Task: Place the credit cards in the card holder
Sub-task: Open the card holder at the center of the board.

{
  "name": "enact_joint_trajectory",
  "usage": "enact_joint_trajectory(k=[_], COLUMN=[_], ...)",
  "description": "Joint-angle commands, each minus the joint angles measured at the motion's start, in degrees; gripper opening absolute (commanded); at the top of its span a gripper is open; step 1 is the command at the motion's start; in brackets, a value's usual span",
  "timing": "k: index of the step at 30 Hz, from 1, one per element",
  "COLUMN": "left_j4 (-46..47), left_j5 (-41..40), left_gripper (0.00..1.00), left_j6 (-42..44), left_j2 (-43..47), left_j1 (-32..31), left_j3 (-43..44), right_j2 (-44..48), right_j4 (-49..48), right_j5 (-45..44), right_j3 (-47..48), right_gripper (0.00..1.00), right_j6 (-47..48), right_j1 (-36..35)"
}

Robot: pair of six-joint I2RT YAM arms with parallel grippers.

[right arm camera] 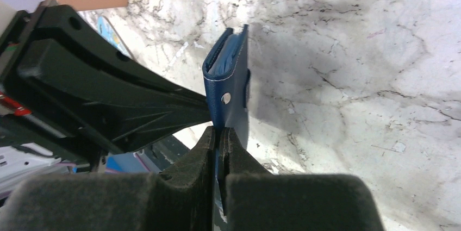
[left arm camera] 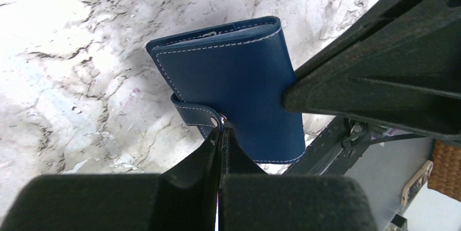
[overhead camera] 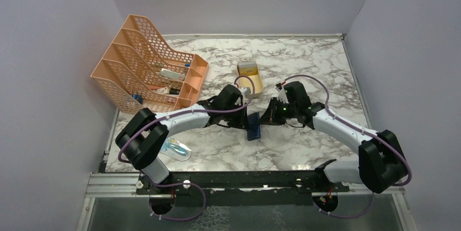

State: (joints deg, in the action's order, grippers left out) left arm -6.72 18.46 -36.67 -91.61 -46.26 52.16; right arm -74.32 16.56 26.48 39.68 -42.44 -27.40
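Observation:
The navy card holder (overhead camera: 253,130) hangs folded between my two grippers just above the marble table, near its middle. My left gripper (left arm camera: 222,129) is shut on the tip of its snap strap (left arm camera: 194,112), against the blue cover (left arm camera: 239,79). My right gripper (right arm camera: 218,131) is shut on the cover's side edge, with the holder (right arm camera: 228,87) seen edge-on and slightly gaping at its top. In the top view the left gripper (overhead camera: 249,116) and right gripper (overhead camera: 263,118) meet at the holder. A yellow-gold credit card (overhead camera: 247,68) stands in the tan tray.
The tan oval tray (overhead camera: 256,86) sits just behind the grippers. An orange mesh file rack (overhead camera: 149,62) holding small items fills the back left. A blue-patterned packet (overhead camera: 176,149) lies by the left arm's base. Grey walls close in three sides.

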Motion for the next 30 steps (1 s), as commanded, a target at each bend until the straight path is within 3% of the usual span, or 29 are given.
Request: enact_joint_trajectory(k=[1,11,18,30], left_j4=[-3.94,-6.15,-3.19,6.42], left_j5=[-5.93,-9.17,-6.47,-2.74], left_gripper=[0.00,0.00,0.00,0.00], left_j6=[1.60,1.17,0.22,-3.93], left_j2=[2.93,5.66,8.41,14.72], left_j1=[0.21,0.21,0.22,0.29], left_j3=[-1.63,-2.24,-3.44,-6.54], right_j2=[-1.64,-4.70,-2.15,-2.82], right_j4=[1.90,3.23,11.18,9.63], right_j5=[-4.20,-9.11,-14.12,-11.66], right_j3=[1.14,1.00,5.18,6.83], right_gripper=[0.01,0.01,0.40,0.54], right_j6=[3.20,6.43,7.42,1.14], right_j1=[-0.29,-0.22,-0.45,-7.52])
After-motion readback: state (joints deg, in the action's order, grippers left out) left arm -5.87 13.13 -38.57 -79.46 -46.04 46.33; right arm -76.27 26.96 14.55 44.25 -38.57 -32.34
